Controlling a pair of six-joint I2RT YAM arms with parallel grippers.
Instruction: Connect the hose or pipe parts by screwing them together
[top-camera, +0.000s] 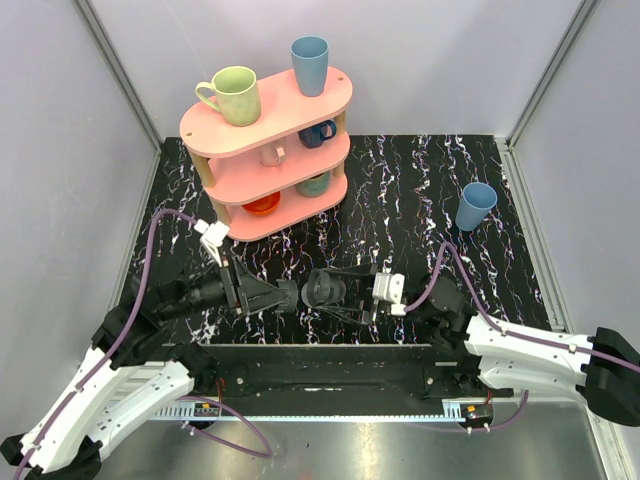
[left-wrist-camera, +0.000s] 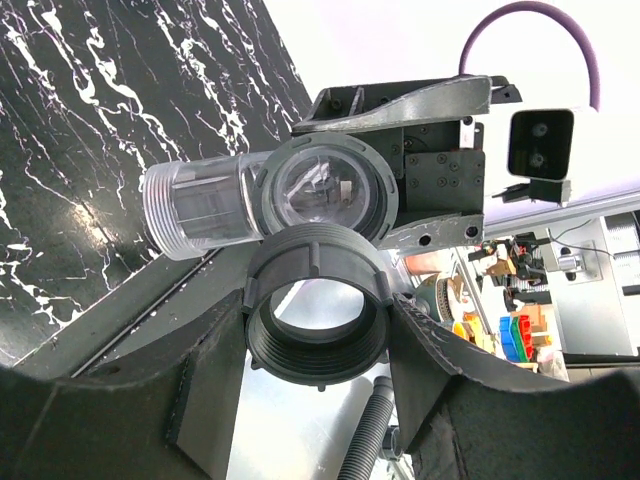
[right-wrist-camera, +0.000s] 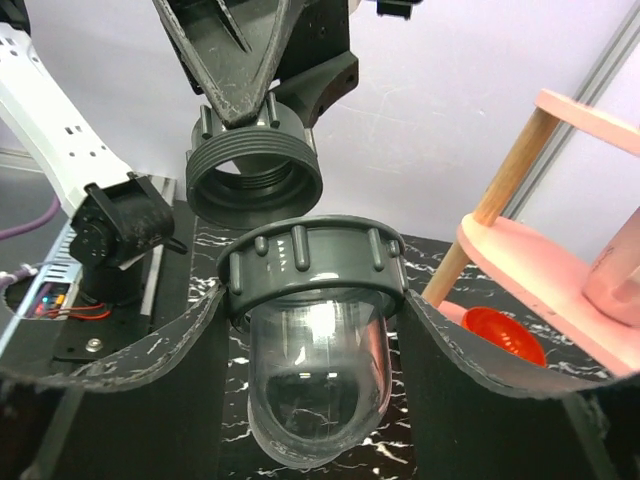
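My left gripper (top-camera: 276, 296) is shut on a dark threaded collar (top-camera: 289, 295), gripped across its outer wall between both fingers (left-wrist-camera: 200, 400). The right gripper (top-camera: 345, 292) is shut on a grey-translucent fitting (top-camera: 322, 288) with a ribbed grey nut. In the left wrist view the collar (left-wrist-camera: 316, 310) fills the jaws of the left gripper (left-wrist-camera: 316, 330), with the fitting (left-wrist-camera: 300, 195) just beyond and offset upward. In the right wrist view the right gripper (right-wrist-camera: 312, 310) clamps the fitting (right-wrist-camera: 312, 360), and the collar (right-wrist-camera: 255, 175) hangs close in front. The two parts face each other above the table's near middle, not threaded together.
A pink three-tier shelf (top-camera: 225, 140) stands at the back left with a green mug (top-camera: 234, 95) and a blue cup (top-camera: 310, 64) on top and several cups inside. Another blue cup (top-camera: 475, 206) stands on the black marbled table (top-camera: 400, 190) at right.
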